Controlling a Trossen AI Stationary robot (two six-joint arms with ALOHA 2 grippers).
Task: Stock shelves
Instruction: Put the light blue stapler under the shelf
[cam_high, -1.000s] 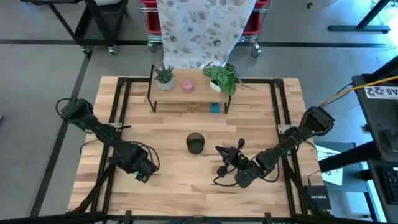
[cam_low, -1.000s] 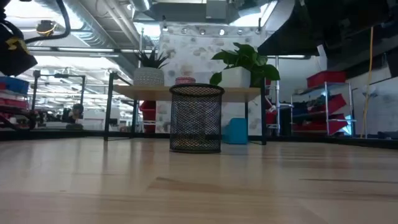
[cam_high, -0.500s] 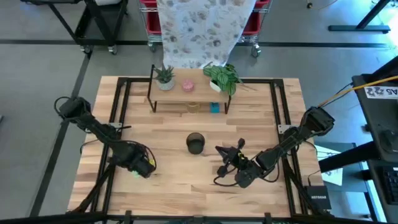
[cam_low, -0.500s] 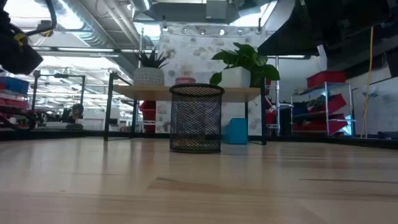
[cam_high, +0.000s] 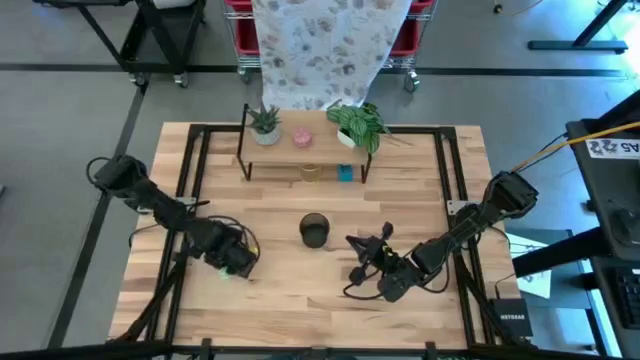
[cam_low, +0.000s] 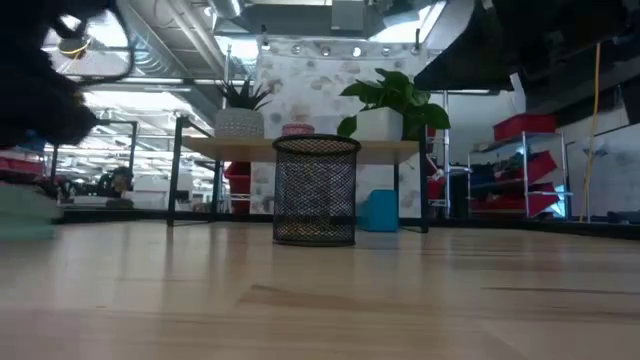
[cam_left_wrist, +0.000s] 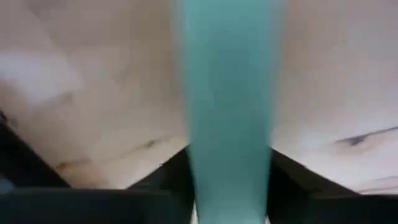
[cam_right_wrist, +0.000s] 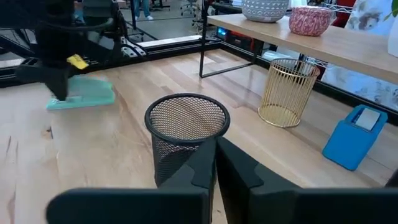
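My left gripper (cam_high: 232, 263) is low over the table's left half, shut on a flat teal thing (cam_right_wrist: 83, 98) that lies level at the tabletop. A black mesh cup (cam_high: 314, 230) stands at mid-table. Just right of it and nearer, my right gripper (cam_high: 362, 255) is shut and holds nothing, pointing at the cup (cam_right_wrist: 186, 134). The shelves (cam_high: 320, 135) stand on thin black legs at the far edge. Two potted plants and a pink thing (cam_high: 301, 136) sit on the top plank. A gold wire cup (cam_right_wrist: 287, 92) and a blue box (cam_right_wrist: 357, 135) stand underneath. My left gripper pinches one end of the teal thing (cam_left_wrist: 229, 177) between its two fingers, one on each long side. The rest of it reaches forward past the fingertips. It lies flat and level at table height (cam_low: 22, 215); whether it rests on the wood I cannot tell.
Black rails (cam_high: 195, 170) run along the tabletop's left, right and far sides. Bare wood lies between the mesh cup and the shelves, and along the near edge. Red bins and racks stand in the room beyond the table.
My left gripper has gone down toward the tabletop and a little toward the table's right, carrying the teal thing, which now shows level at table height.
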